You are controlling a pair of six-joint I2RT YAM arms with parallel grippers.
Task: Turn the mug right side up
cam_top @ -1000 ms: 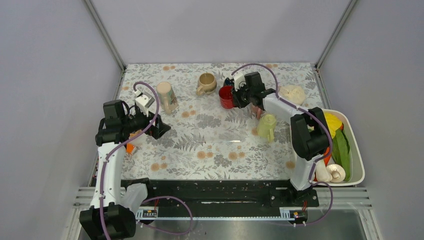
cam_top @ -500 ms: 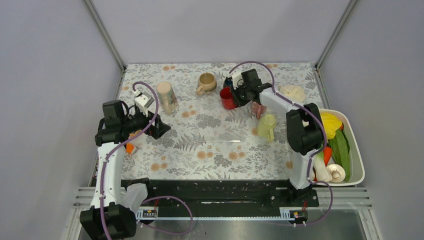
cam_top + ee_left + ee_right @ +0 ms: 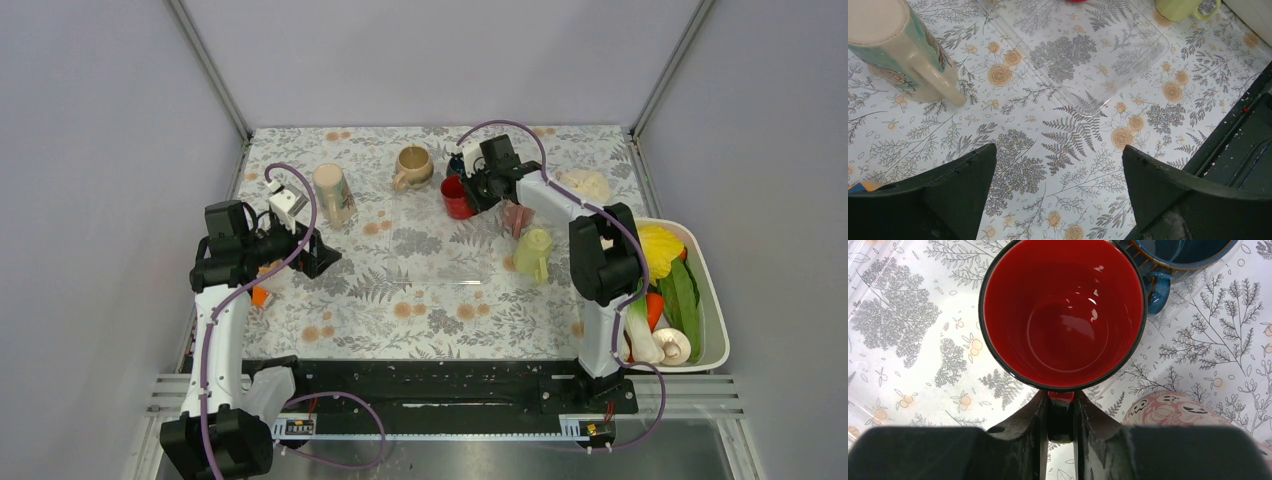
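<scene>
The right tool [image 3: 1060, 412] pinches the handle of the glossy red ceramic mug [image 3: 1063, 315], mouth up; the left tool [image 3: 1058, 170] stands wide open, empty.

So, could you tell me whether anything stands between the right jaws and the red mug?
Nothing visible does: the jaws are shut on the handle of the red mug, which opens upward. A blue mug stands close beside it.
</scene>
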